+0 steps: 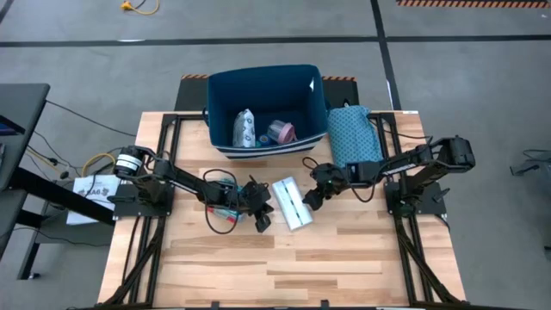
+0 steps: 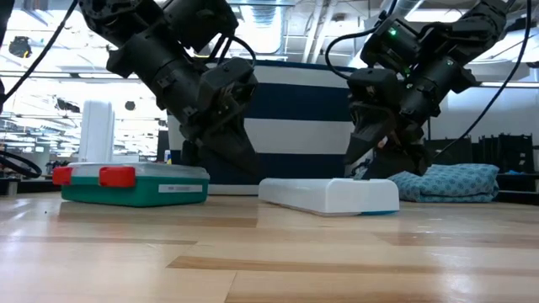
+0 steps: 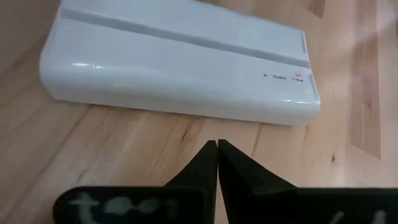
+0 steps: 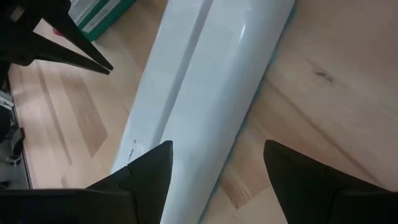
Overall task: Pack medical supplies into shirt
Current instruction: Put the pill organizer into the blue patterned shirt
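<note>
Left gripper [image 3: 217, 149]: fingertips pressed together, empty, low over the wood just beside the long white case [image 3: 180, 62]. Right gripper [image 4: 217, 165]: fingers spread wide, straddling the case's other end, not closed on it. Both wrist views show small print on the case. High view alone shows the blue bin [image 1: 265, 108] holding a white pouch [image 1: 245, 127] and a pink disc [image 1: 281, 132], with patterned teal fabric [image 1: 353, 133] beside it. Low view shows a green box with red latches [image 2: 135, 183] on the table [image 2: 269, 261].
</note>
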